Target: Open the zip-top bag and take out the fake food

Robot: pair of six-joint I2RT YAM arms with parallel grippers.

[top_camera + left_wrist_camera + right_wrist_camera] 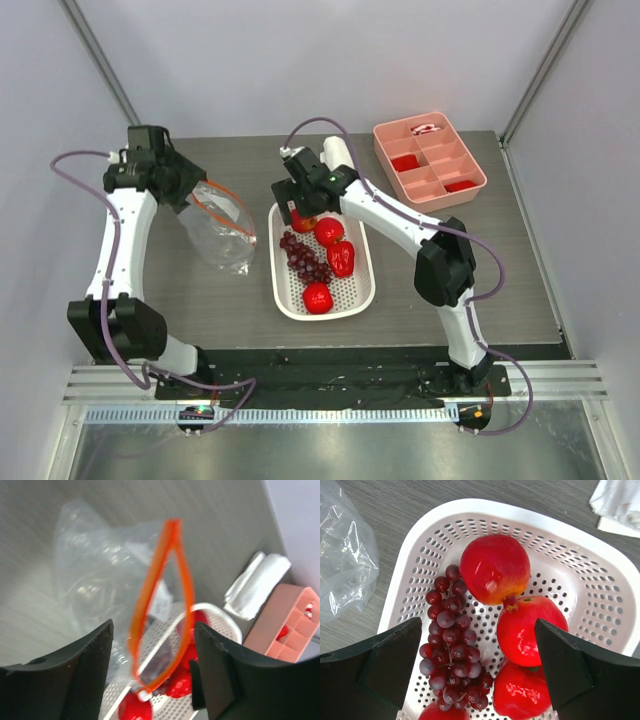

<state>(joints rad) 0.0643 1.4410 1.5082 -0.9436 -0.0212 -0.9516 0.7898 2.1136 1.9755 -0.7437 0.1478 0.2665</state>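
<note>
The clear zip-top bag [222, 235] is in the air left of the white basket [362, 290], its orange zip strip [238, 212] parted in a loop; I see no red inside it. My left gripper [190, 195] is open just behind the bag. In its wrist view the zip strip [160, 580] hangs between the spread fingers [95, 650], untouched. The fake food lies in the basket: a grape bunch [452, 640] and several red fruits [495, 567]. My right gripper [477, 622] is open and empty, low over the basket's far end [300, 208].
A pink divided tray [430, 160] with flat red pieces stands at the back right. A white folded cloth [338, 150] lies behind the basket. Grey walls close in the table on the left, back and right.
</note>
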